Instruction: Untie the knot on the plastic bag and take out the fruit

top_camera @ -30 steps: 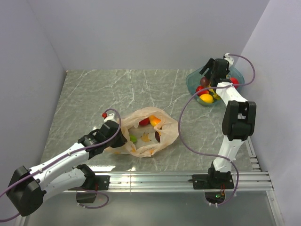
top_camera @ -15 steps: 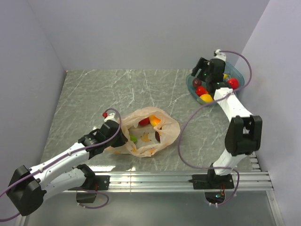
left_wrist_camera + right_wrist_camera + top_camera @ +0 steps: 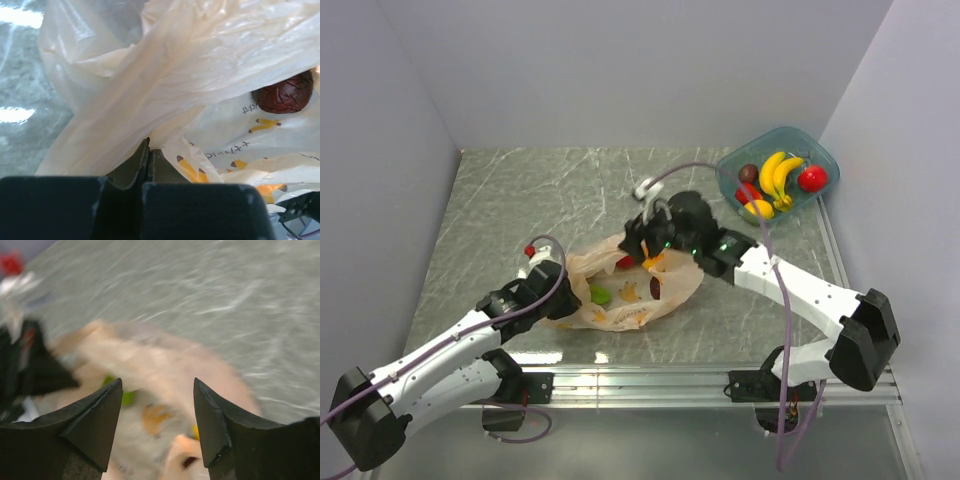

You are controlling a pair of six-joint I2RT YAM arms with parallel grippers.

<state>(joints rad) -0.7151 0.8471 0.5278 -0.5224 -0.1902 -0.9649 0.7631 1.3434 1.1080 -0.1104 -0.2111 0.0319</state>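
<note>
The pale orange plastic bag (image 3: 625,300) lies in the middle of the table with its mouth loose, and the knot is out of view. Fruit shows inside it: a green piece (image 3: 601,295), a dark red one (image 3: 285,92) and an orange one (image 3: 651,263). My left gripper (image 3: 149,145) is shut on a fold of the bag's plastic at the bag's left end (image 3: 560,290). My right gripper (image 3: 157,382) hangs open just above the bag's far side (image 3: 640,250), with nothing between its fingers. The right wrist view is blurred.
A teal clear tub (image 3: 823,160) stands at the back right, holding a banana (image 3: 775,172), a red fruit (image 3: 810,178), a dark one and a yellow one. Walls close in the left, back and right. The metal rail (image 3: 660,380) runs along the near edge.
My right arm has swung from over the tub left and toward the near edge to the bag, its jaws narrowing somewhat. The left gripper still holds the bag's edge and stays shut.
</note>
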